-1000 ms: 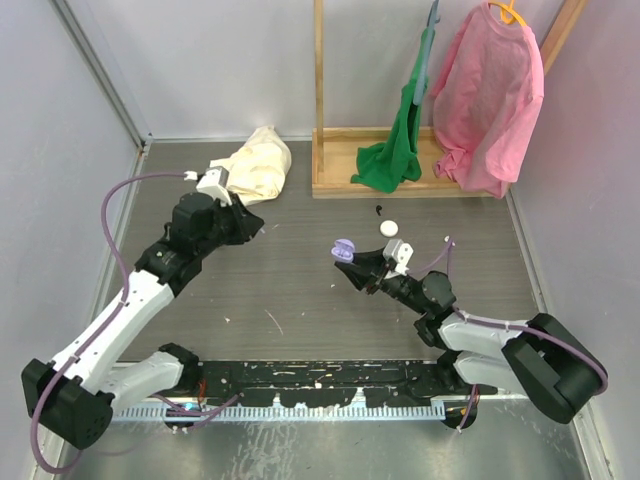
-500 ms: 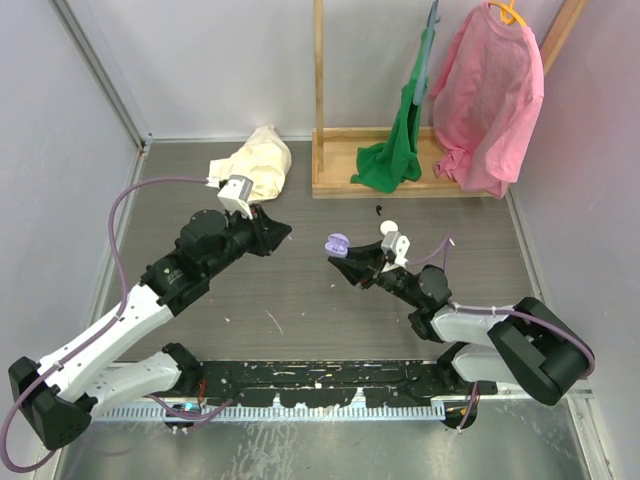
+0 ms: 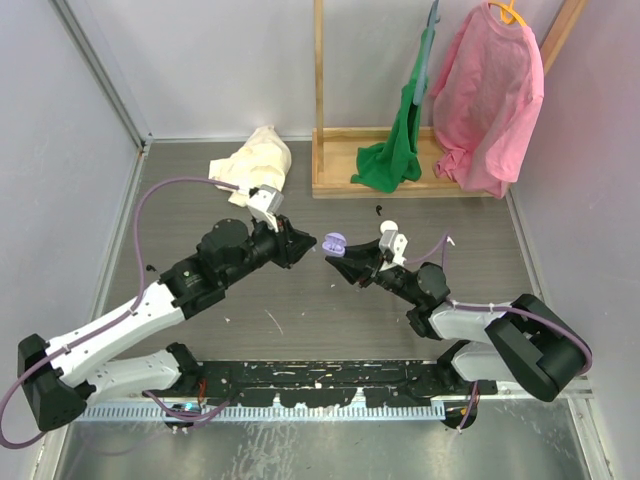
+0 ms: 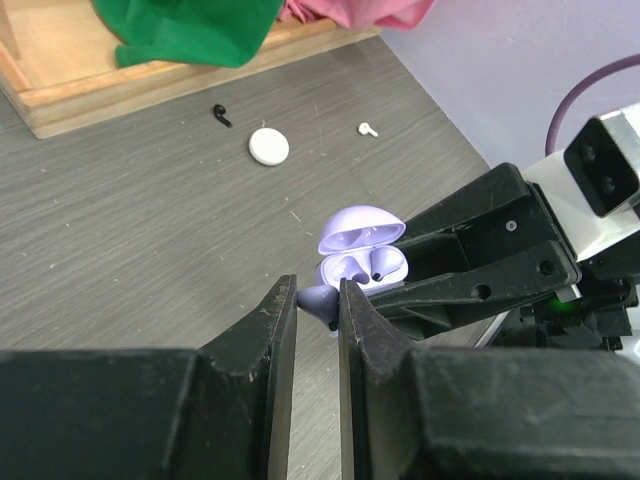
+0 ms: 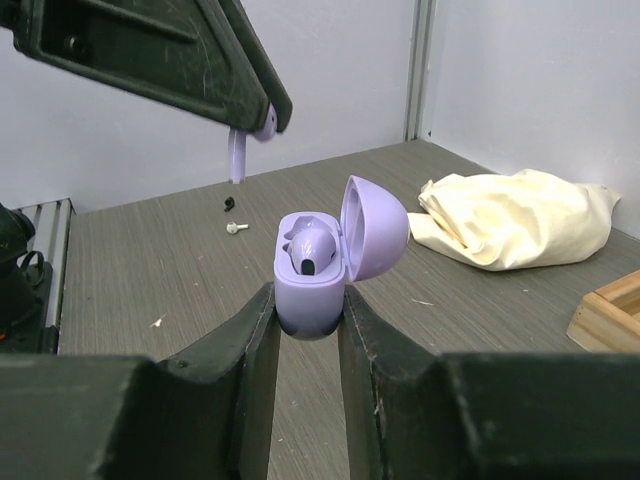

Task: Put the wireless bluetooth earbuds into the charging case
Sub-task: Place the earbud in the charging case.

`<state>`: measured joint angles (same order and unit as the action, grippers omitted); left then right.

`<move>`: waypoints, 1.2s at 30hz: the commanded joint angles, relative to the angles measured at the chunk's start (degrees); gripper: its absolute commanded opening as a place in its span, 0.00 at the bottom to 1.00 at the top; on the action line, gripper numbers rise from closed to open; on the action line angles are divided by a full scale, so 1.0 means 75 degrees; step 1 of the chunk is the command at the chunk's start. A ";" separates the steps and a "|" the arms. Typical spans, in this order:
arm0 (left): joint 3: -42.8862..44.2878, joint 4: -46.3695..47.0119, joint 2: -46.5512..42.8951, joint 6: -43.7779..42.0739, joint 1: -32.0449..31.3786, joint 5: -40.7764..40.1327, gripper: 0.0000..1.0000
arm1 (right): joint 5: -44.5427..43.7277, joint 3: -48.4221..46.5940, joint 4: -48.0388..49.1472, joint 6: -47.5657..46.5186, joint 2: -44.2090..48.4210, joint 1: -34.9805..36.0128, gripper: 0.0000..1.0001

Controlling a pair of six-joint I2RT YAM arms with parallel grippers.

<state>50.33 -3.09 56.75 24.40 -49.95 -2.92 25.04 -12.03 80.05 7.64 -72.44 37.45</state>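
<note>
**Desk:** Now, how does the charging case (image 5: 312, 270) look?

**Photographer:** Lilac and rounded, with its lid hinged up. The right gripper (image 5: 308, 312) clamps its base and holds it above the grey table (image 3: 300, 290), near the middle. One seated earbud (image 5: 310, 247) shows inside.

**Desk:** And the left gripper (image 4: 318, 295)?

**Photographer:** It is closed tight on a second earbud (image 5: 238, 150), also lilac, stem pointing down. The earbud hangs just beside the case, not touching it.

**Desk:** What differs from a second ago?

**Photographer:** The left arm was back near the cream cloth (image 3: 255, 160) and has swung in toward the centre. The wide gap between the two grippers has almost closed. The case has also shifted slightly to the left.
</note>
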 commanded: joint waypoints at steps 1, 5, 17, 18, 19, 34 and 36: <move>0.0231 0.0752 0.0137 -0.0227 -0.0278 -0.0327 0.11 | 0.0135 -0.0287 0.0682 -0.0225 0.0029 0.0045 0.01; 0.0245 0.0928 0.0276 -0.0296 -0.0485 -0.0496 0.11 | 0.0140 -0.0284 0.0651 -0.0265 0.0080 0.0045 0.01; 0.0340 0.1315 0.0595 -0.0705 -0.0953 -0.1022 0.11 | 0.0129 -0.0258 0.0606 -0.0346 0.0189 0.0039 0.01; 0.0350 0.1324 0.0633 -0.0736 -0.0972 -0.1053 0.11 | 0.0123 -0.0249 0.0601 -0.0350 0.0193 0.0045 0.01; 0.0356 0.1342 0.0650 -0.0770 -0.1007 -0.1088 0.11 | 0.0128 -0.0246 0.0594 -0.0350 0.0206 0.0042 0.01; 0.0494 0.1479 0.0635 -0.0933 -0.1118 -0.1218 0.11 | 0.0133 -0.0196 0.0424 -0.0402 0.0390 0.0041 0.01; 0.0523 0.1490 0.0603 -0.0933 -0.1111 -0.1184 0.11 | 0.0131 -0.0195 0.0396 -0.0423 0.0401 0.0045 0.01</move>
<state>50.94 3.55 62.41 18.48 -58.06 -10.76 25.58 -12.08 79.96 5.89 -70.85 37.45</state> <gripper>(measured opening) 0.197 0.325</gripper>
